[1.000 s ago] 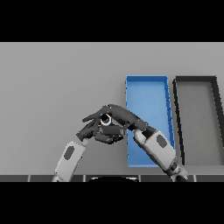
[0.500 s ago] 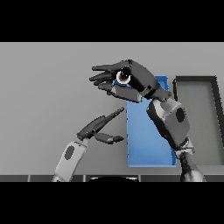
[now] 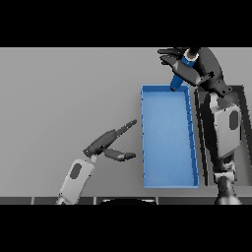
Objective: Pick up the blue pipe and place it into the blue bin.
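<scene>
My right hand (image 3: 197, 69) is raised over the far end of the blue bin (image 3: 145, 147), its fingers curled round the blue pipe (image 3: 180, 73). The pipe hangs tilted, its lower end just above the bin's far rim. The bin is a long open tray lying lengthwise right of the table's middle. My left hand (image 3: 109, 142) rests open low over the table, just left of the bin, with nothing in it.
A black bin (image 3: 242, 93) of similar size stands right beside the blue one, mostly hidden behind my right arm. Grey tabletop (image 3: 64, 98) spreads to the left.
My right hand has carried the pipe up and to the right, from near the bin's left edge to above its far end. The left hand has stayed beside the bin, fingers spread.
</scene>
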Controlling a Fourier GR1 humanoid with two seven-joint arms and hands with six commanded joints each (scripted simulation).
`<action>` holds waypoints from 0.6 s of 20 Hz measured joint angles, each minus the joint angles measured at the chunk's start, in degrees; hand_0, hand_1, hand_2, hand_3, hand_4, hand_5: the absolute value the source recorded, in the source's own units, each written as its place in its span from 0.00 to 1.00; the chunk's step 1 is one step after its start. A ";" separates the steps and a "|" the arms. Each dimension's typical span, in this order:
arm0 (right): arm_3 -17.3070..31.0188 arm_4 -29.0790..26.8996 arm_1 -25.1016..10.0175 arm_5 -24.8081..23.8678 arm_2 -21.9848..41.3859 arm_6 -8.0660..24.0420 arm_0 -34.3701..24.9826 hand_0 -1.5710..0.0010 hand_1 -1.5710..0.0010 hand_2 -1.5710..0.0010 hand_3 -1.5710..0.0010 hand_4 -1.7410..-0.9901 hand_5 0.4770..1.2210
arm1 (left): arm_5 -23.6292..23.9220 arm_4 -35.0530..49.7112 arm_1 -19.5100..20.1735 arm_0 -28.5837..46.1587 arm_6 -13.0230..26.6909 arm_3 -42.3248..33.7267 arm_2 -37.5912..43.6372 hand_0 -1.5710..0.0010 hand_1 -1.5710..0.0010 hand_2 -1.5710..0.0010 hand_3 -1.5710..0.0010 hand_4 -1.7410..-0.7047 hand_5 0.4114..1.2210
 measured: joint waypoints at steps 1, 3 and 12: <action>-0.32 -0.15 -0.31 -0.07 -0.86 0.65 2.52 0.00 0.00 0.00 0.00 0.00 1.00 | -0.13 0.18 0.00 0.55 -0.02 -0.28 -0.12 1.00 1.00 1.00 1.00 0.84 0.01; -2.07 0.52 -0.36 -0.01 -0.93 2.16 7.30 0.00 0.00 0.00 0.00 0.00 1.00 | -0.49 0.25 0.08 0.50 -0.06 -0.47 -0.40 1.00 1.00 1.00 1.00 0.84 0.01; -9.09 -0.38 -6.27 -11.97 8.15 3.04 28.32 0.00 0.00 0.00 0.00 0.00 1.00 | -0.39 0.63 -0.45 2.90 0.75 -2.13 -1.43 1.00 1.00 1.00 1.00 0.83 0.02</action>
